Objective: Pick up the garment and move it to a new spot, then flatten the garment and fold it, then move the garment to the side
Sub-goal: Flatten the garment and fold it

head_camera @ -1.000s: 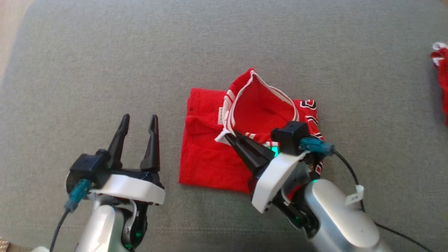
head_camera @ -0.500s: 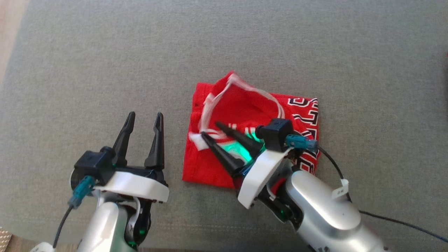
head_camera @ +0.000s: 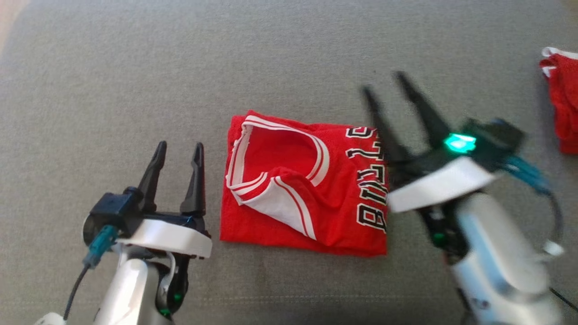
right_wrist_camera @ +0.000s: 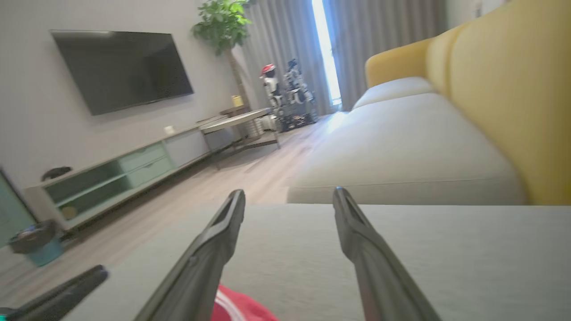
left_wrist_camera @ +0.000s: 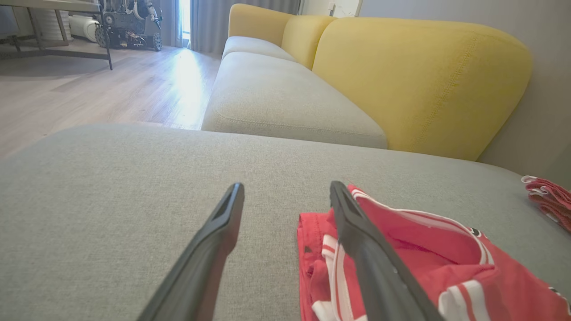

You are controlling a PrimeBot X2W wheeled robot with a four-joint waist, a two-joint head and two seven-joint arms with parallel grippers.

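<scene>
While the red jersey (head_camera: 264,225) lay folded, white-trimmed neckline (head_camera: 321,158) up, left gripper (head_camera: 180,145) and right gripper (head_camera: 383,83) gaped empty; head view caught its black lettering (head_camera: 371,216), left wrist view a yellow backrest (left_wrist_camera: 419,84).

Folded red jersey (head_camera: 338,203) on grey cushion (head_camera: 135,81)

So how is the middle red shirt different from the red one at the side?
The shirt lies folded flat in a rectangle; the side cloth is bunched up, partly cut off by the picture's edge. The shirt shows black letters; the side cloth shows none. Both are red with white trim, on the grey cushion.
</scene>
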